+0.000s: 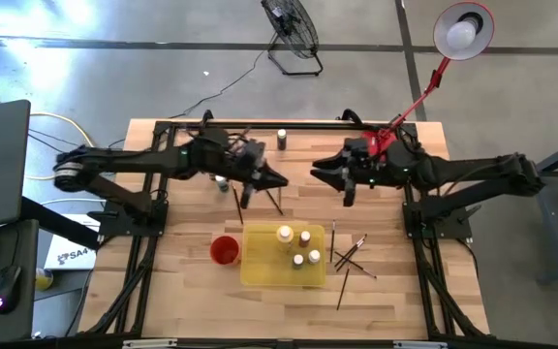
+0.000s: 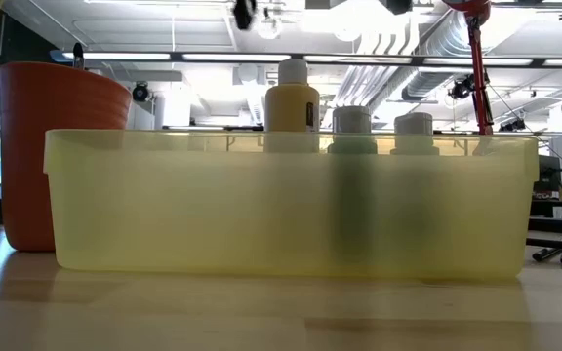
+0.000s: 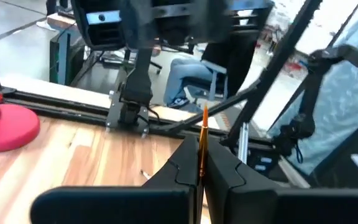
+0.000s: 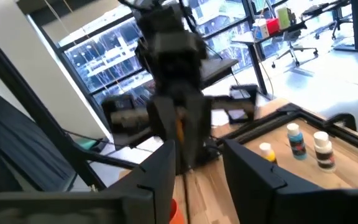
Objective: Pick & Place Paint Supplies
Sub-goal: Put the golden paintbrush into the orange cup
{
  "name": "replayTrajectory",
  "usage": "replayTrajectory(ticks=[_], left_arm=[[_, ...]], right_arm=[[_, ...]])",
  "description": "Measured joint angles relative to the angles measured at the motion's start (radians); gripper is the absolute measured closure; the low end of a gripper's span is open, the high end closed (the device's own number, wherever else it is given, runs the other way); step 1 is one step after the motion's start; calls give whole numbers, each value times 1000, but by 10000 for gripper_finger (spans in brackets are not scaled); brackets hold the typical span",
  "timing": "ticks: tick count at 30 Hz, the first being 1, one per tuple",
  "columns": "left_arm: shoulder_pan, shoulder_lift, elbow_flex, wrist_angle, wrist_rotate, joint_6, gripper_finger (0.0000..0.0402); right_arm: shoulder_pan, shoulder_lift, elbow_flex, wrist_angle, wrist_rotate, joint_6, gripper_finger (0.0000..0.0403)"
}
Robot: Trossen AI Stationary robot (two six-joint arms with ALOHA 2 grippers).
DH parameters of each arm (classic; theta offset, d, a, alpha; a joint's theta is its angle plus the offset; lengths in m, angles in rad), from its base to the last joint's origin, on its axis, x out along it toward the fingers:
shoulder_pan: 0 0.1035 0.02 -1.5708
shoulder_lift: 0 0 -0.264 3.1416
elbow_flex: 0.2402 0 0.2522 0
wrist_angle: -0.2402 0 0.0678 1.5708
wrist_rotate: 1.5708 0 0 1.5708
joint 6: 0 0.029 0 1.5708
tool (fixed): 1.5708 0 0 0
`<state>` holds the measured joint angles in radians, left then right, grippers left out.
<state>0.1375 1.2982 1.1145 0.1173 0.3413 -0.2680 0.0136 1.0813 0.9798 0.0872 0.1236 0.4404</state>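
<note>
Left gripper (image 1: 277, 181) hangs above the middle of the table, fingers (image 3: 185, 165) pinched tight on a thin orange-handled paintbrush (image 3: 201, 146) standing straight up between them. Facing it, the right gripper (image 1: 318, 173) sits just across a small gap, its fingers (image 4: 160, 165) spread apart with nothing between them. Below, the yellow tray (image 1: 260, 271) holds 4 paint bottles (image 1: 285, 235), and a red cup (image 1: 224, 250) touches its left side. More brushes (image 1: 352, 257) lie scattered on the wood right of the tray; 1 bottle (image 1: 281, 139) stands alone near the far edge.
</note>
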Motion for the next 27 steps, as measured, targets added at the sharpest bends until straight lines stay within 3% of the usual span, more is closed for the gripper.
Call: replayTrajectory(ticks=[5, 8, 12, 18, 22, 27], left_arm=[[-52, -168, 0, -165, 43, 89, 400], [-106, -266, 0, -307, 19, 139, 400], [-198, -368, 0, -493, -199, 133, 400], [-365, -434, -89, -525, -496, 34, 400], [-473, -430, -176, -498, -606, -53, 400], [-573, -427, -296, -337, -691, -103, 400]], right_arm=[[8, -57, 0, -89, 1, 5, 273], [8, -67, 0, -113, 6, 6, 272], [5, -66, 0, -117, 11, 5, 272], [5, -62, 0, -120, 107, 0, 272], [5, -62, 0, -122, 137, -1, 272], [5, -62, 0, -125, 140, -1, 272]])
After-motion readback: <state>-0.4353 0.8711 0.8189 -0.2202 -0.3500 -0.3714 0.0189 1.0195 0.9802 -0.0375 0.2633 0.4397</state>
